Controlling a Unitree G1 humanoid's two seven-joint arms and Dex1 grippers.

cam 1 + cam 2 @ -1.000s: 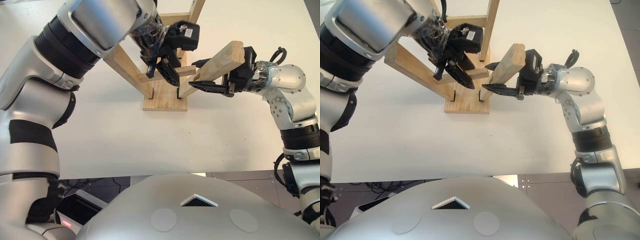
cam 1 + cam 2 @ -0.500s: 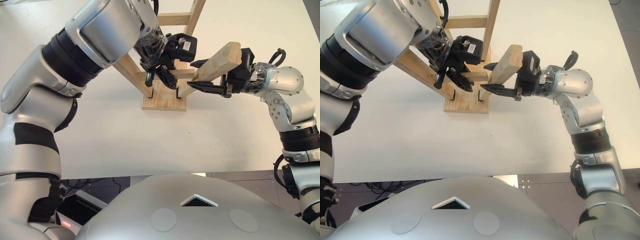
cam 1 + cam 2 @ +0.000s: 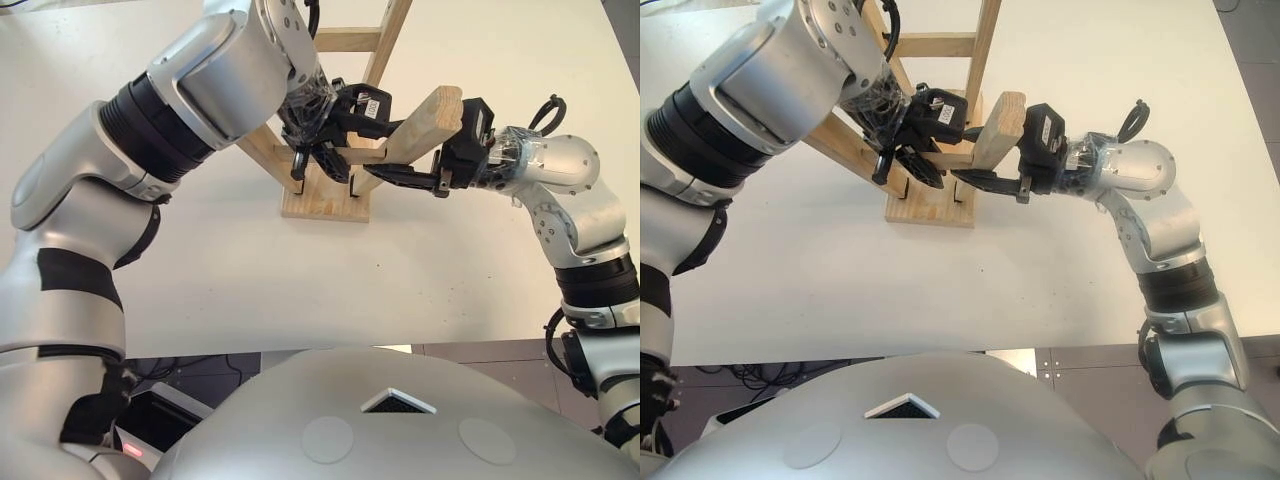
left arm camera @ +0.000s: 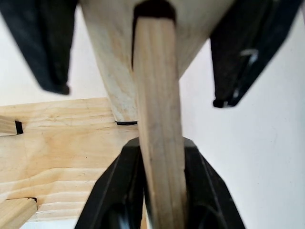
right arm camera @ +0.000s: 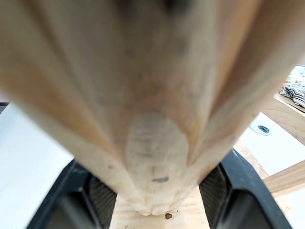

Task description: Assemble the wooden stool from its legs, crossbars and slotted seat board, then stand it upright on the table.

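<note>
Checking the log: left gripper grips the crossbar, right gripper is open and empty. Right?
Not quite. The right gripper is shut on a leg, as the right wrist view shows. The left gripper does grip the crossbar.

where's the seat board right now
In the left eye view the seat board lies flat on the table near centre, legs standing in its slots, just left of the right hand gripping a leg.
</note>
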